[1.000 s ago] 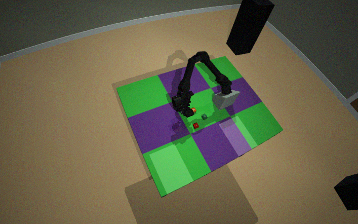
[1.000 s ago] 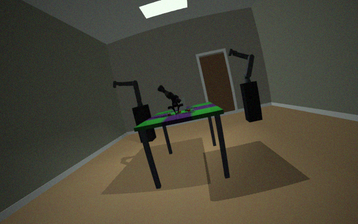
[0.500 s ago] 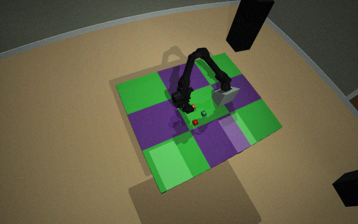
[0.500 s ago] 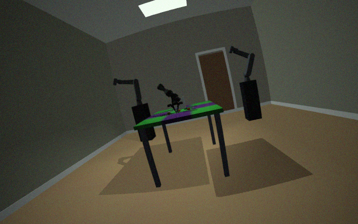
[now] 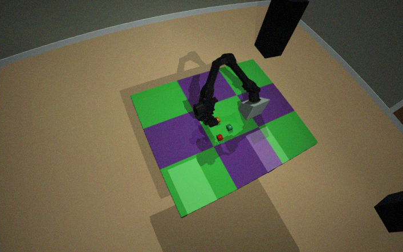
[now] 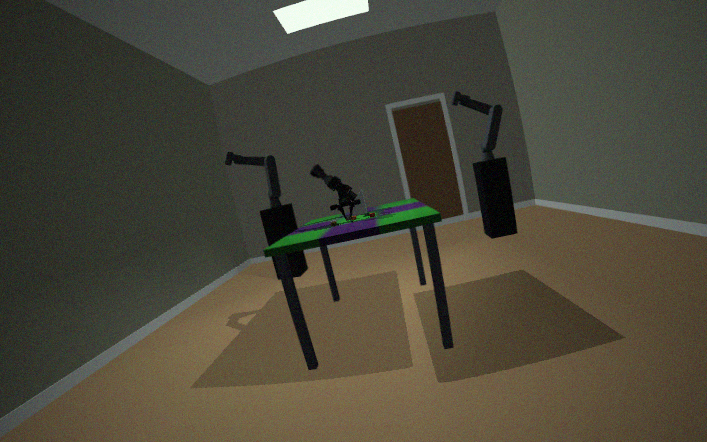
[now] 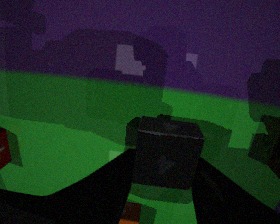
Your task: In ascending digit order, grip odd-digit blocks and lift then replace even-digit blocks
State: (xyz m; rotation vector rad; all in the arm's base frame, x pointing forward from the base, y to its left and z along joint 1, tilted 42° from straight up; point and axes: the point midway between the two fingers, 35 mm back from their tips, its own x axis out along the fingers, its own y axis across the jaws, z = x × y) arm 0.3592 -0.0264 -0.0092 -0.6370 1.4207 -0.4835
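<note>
green and purple checkered table (image 5: pixel 165 100), red block (image 5: pixel 219 137), teal block (image 5: pixel 228 127), orange block (image 5: pixel 218 119), grey robot base (image 5: pixel 254 108)
</note>
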